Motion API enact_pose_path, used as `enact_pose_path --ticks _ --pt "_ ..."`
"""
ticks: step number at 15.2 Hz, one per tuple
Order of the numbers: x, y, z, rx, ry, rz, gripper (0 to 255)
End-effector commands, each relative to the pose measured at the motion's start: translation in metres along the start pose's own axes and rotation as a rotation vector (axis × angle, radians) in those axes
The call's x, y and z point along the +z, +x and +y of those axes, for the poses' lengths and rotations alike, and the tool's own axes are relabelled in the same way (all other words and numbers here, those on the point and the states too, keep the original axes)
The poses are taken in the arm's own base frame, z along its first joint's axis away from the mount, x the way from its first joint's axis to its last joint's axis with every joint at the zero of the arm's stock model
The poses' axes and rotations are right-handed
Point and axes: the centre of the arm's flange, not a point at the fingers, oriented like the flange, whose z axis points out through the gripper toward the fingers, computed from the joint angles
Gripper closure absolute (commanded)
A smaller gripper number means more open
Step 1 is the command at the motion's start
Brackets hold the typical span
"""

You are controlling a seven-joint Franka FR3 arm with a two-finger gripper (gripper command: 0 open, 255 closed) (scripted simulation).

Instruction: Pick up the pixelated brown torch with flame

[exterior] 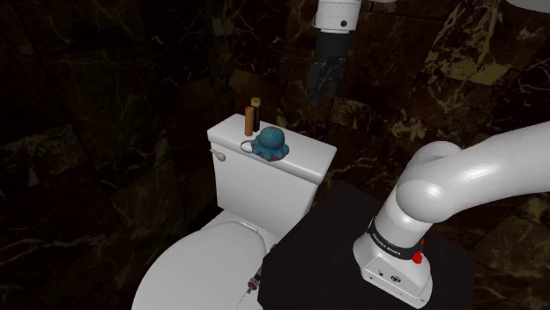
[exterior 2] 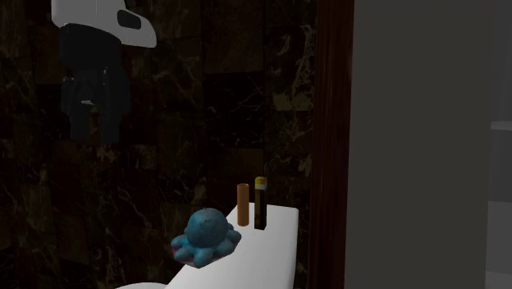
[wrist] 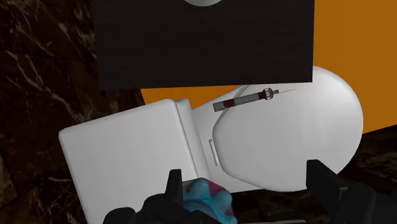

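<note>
The torch [exterior: 255,107] is a thin dark stick with an orange-yellow tip. It stands upright on the white toilet tank lid [exterior: 300,154], toward the lid's far end. In the second exterior view the torch [exterior 2: 260,203] stands just right of a plain brown cylinder [exterior 2: 243,204]. A blue octopus plush [exterior: 270,142] sits in front of them. My gripper [exterior: 323,88] hangs open, high above the tank and to the shoulder view's right of the torch, holding nothing. In the wrist view the gripper [wrist: 247,181] looks down over the plush [wrist: 207,200] and the tank lid [wrist: 121,156].
The closed toilet seat lid [exterior: 189,264] lies below the tank, with a syringe [wrist: 251,98] resting on it. The black stand [exterior: 335,255] is beside the toilet. Dark marbled walls close in behind the tank. A reddish-brown door frame [exterior 2: 328,139] stands to the second exterior view's right.
</note>
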Motion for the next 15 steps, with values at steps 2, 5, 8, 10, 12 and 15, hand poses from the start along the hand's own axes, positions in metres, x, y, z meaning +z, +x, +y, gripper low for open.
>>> enact_pose_path --ticks 2,5,8,10,12,15 --pt "0.004 0.012 0.002 0.011 0.001 0.002 0" --pt "0.015 0.049 0.010 0.043 0.002 0.007 0" --pt "0.025 0.085 0.020 0.075 0.004 0.012 0" --pt "0.033 0.109 0.026 0.096 0.005 0.016 0" --pt "0.040 0.133 0.034 0.117 0.006 0.019 0" --pt "0.050 0.168 0.045 0.149 0.007 0.024 0"
